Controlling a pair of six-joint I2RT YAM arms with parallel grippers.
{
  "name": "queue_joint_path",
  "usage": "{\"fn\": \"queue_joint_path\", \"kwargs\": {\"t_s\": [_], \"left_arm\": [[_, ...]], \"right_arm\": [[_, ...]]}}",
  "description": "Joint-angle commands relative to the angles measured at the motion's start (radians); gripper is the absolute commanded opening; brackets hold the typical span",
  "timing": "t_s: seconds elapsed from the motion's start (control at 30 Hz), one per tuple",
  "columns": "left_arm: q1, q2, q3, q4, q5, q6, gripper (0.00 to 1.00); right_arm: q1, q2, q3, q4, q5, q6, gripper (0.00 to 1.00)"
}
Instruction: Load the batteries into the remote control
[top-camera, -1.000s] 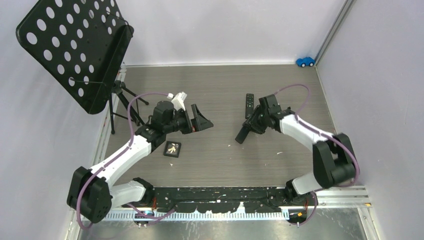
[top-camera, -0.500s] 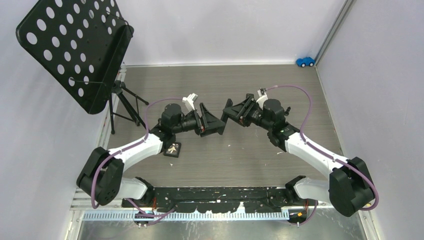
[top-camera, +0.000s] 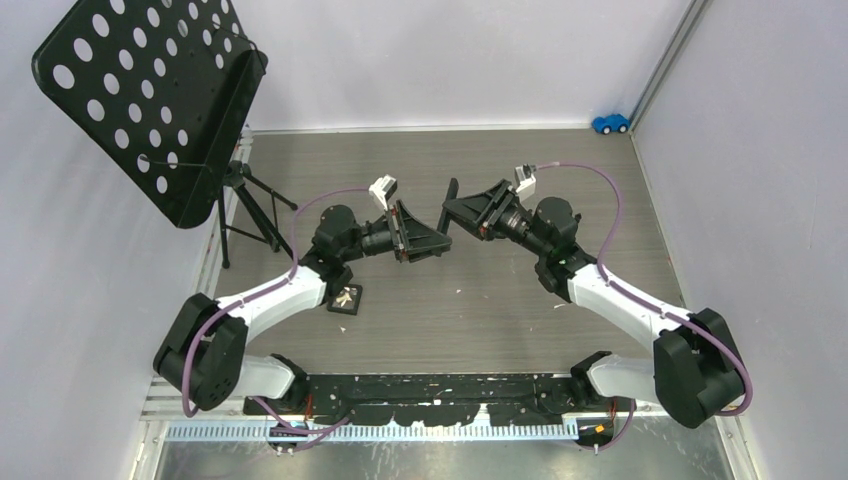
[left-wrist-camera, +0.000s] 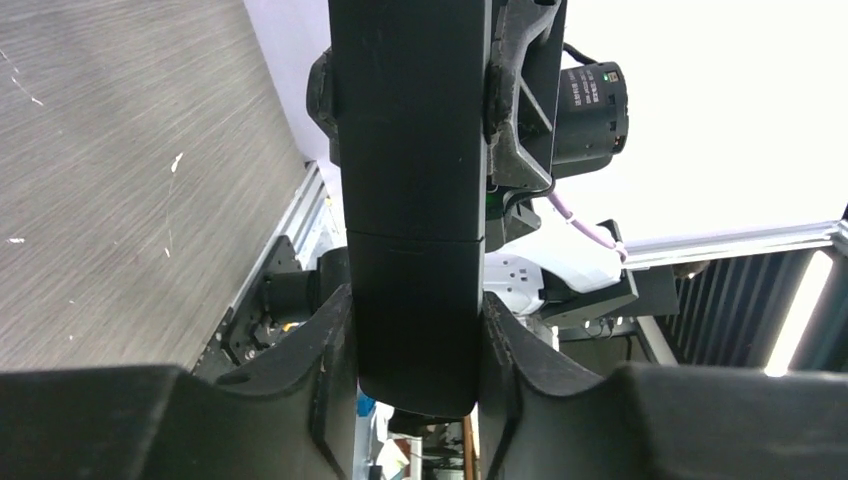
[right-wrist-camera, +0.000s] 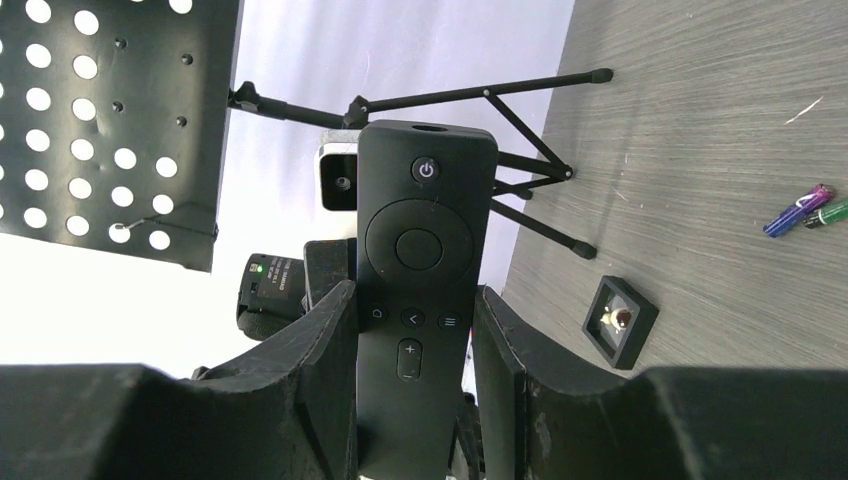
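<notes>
- Grey wood-grain table (top-camera: 440, 320) is my work surface, and both my arms are raised over its middle.
- My left claw (left-wrist-camera: 415, 330) is pinching the remote (left-wrist-camera: 415, 150), one finger pressed to each long side. From this wrist I see its plain back, with a seam running straight across.
- My right claw (right-wrist-camera: 412, 300) pinches the same remote from the opposite side, with the button face toward that wrist camera. The remote hangs in the air between my two claws, off the table.
- Progress, as I judge it: the seam on the back looks shut, so the cover is not yet off and no cell is inside. Opening the back, loading the cells and closing it all remain.
- The batteries (right-wrist-camera: 797, 214) lie on the table, well apart from the remote. I count two, one blue-purple and one green, side by side at the edge of the right wrist view. Others may lie out of frame.
- Remotes in view: one.
- Beyond them sits one small black square tray (top-camera: 345, 298) with something pale in it.
- Farther out are one perforated black music stand (top-camera: 150, 100) on a tripod and one blue toy car (top-camera: 610, 123) in the far corner.
</notes>
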Motion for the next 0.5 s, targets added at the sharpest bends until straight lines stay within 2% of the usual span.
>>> {"fn": "queue_joint_path", "kwargs": {"t_s": [0.0,0.1,0.2,0.33,0.47], "left_arm": [[-0.003,0.021,0.048,0.098,0.036,0.007,0.17],[-0.003,0.0,0.075,-0.034,0.042,0.153,0.0],[-0.019,-0.063,0.132,-0.348,-0.022,0.435,0.0],[-0.107,-0.133,0.239,-0.781,-0.267,0.904,0.0],[-0.144,-0.153,0.264,-0.878,-0.385,1.09,0.0]], "right_arm": [[0.005,0.0,0.014,0.089,-0.05,0.006,0.28],[0.006,-0.047,0.011,0.0,0.0,-0.056,0.52],[0.005,-0.131,0.035,-0.189,0.105,-0.148,0.71],[0.006,-0.198,0.147,-0.524,0.17,-0.284,0.82],[0.001,-0.172,0.308,-0.869,0.212,-0.416,0.86]]}}
